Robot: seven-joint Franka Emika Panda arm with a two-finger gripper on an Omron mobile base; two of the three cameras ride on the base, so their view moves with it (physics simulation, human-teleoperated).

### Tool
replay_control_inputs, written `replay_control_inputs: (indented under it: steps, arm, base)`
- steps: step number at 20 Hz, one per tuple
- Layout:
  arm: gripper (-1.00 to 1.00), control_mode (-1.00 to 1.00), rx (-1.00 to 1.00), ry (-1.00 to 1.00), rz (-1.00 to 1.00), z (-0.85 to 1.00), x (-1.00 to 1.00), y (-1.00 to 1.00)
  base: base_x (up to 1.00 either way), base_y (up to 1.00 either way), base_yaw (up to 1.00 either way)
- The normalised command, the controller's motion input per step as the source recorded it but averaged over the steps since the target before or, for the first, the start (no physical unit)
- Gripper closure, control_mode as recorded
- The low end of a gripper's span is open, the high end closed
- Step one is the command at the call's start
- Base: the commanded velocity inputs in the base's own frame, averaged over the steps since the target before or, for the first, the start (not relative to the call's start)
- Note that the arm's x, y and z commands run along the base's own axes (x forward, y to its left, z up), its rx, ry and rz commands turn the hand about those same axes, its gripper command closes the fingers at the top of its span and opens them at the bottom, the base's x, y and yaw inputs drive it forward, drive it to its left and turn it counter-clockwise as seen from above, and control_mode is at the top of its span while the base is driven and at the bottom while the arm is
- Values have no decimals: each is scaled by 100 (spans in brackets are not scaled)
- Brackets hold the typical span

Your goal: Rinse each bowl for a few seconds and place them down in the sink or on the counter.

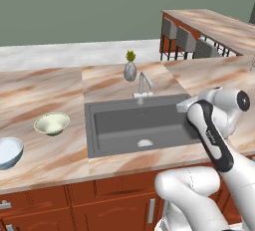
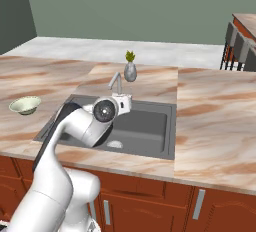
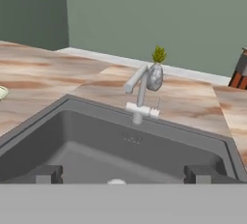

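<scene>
Both bowls sitting on the tabletop [image 1: 45, 160], left of the sink [image 1: 99, 130]. Small cream-green bowl [image 1: 52, 123] closer to the sink, just off its left rim, upright. Bigger blue-white bowl [image 1: 9, 151] further left again and a bit nearer the front edge, half cut off by the frame. Nothing in the sink yet, just the drain [image 1: 144, 143].

Fingers [image 3: 124, 174] spread as wide as they go, holding nothing, hanging over the near edge of the sink and looking across it toward the faucet [image 3: 138, 92] and the little plant vase [image 3: 155, 73] behind it.

Handling guess: look like rigid ceramic or hard plastic, probably light, smooth glazed walls so likely slippery, worse once wet. No handles, so rim pinch seems the only real option, one finger inside and one outside the wall. Small one is shallow with a flared lip, so probably needs a steepish approach to get a bite. Big one is deeper, more wall to grab, likely easier but heavier and tippier when held by one side. Chip risk if dropped into the sink.
</scene>
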Motion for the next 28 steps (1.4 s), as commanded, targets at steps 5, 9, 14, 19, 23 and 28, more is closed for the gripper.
replay_control_inputs:
  steps: [5,9,14,19,23,28]
  arm:
    - [-100,-100,0,-12,6,-7,26,-1]
    - [-100,-100,0,-6,4,-3,34,0]
    - [-100,-100,0,-4,2,-3,37,0]
    - [-100,-100,0,-5,3,-6,34,0]
    - [-100,-100,0,-4,3,-7,33,0]
    - [-100,-100,0,-5,3,-6,33,0]
  base:
    - [0,0,0]
    - [0,0,0]
    - [0,0,0]
    - [0,0,0]
    - [0,0,0]
    - [0,0,0]
